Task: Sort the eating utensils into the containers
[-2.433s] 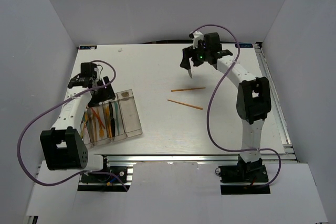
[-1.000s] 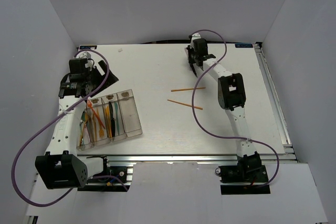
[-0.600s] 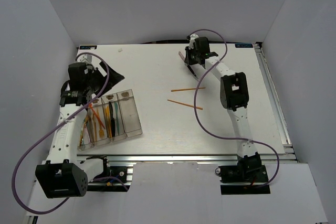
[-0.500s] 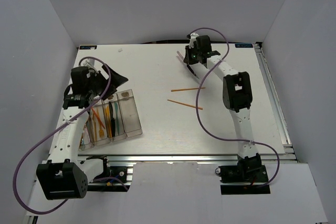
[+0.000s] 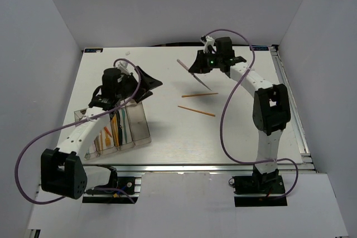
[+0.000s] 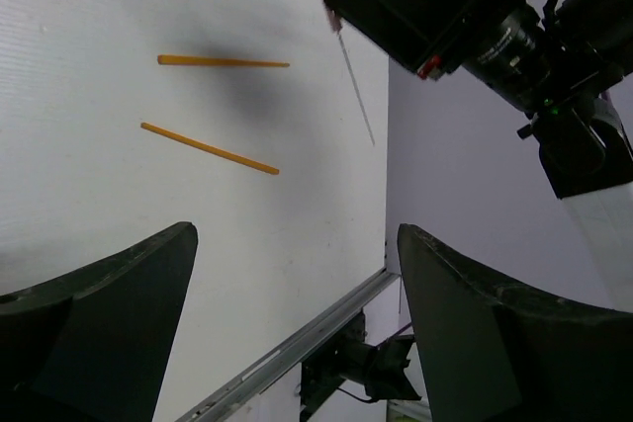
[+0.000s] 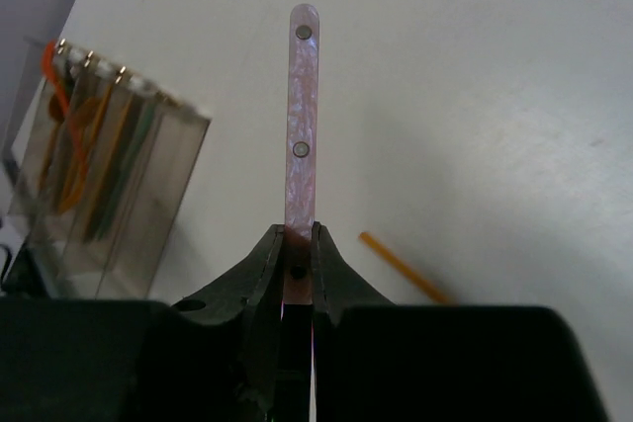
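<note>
Right gripper (image 7: 298, 236) is clamped on the knife (image 7: 302, 96), well apart from the bins (image 5: 139, 122); left gripper (image 6: 297, 234) is spread, empty. Pinched at one narrow spot, the knife could be swivelled or dropped during transfer.

The left arm (image 5: 83, 132) leans from the bench's near-left corner toward its middle. The left end effector (image 5: 149, 87) points right, fingers (image 6: 119, 323) spread wide. The right arm (image 5: 268, 110) stretches from the near edge toward the far edge, wrist bent left. The right end effector (image 5: 195, 66) is clamped on a knife (image 7: 302, 116) handle.
</note>
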`<state>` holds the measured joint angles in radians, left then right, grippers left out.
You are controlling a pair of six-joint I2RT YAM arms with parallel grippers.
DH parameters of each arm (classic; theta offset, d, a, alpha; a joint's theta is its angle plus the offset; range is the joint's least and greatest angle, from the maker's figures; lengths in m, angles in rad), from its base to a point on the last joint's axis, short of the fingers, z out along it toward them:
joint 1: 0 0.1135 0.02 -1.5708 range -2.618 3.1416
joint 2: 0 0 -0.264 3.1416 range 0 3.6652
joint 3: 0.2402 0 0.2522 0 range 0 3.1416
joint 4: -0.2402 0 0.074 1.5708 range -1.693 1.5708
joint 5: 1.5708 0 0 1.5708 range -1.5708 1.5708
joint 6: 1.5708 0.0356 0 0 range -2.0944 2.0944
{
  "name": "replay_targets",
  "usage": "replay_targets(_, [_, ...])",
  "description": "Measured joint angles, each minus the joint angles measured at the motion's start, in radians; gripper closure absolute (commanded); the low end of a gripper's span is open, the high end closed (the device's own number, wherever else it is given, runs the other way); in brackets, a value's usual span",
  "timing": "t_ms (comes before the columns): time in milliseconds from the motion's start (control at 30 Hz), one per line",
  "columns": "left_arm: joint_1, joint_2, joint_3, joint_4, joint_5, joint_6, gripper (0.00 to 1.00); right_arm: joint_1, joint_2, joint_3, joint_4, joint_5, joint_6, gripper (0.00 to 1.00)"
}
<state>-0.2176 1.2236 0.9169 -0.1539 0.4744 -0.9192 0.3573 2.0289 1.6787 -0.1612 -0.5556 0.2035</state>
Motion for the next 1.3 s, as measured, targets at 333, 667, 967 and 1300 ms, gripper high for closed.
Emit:
replay_targets(333, [-0.093,0.113,0.001,0.059,-0.071,-0.077,0.22,0.157,-0.144,-0.207,0.046,-0.116,0.140,1.00])
replay_targets(667, [-0.119,0.130,0.002,0.051,-0.117,-0.111,0.33,0.239,-0.219,-0.250,0.101,-0.121,0.192,1.00])
replay_targets(967, [-0.118,0.125,0.002,0.031,-0.154,-0.122,0.45,0.281,-0.233,-0.272,0.108,-0.110,0.189,1.00])
replay_targets(1300, [-0.119,0.113,0.003,0.041,-0.169,-0.153,0.81,0.309,-0.269,-0.288,0.105,-0.108,0.177,1.00])
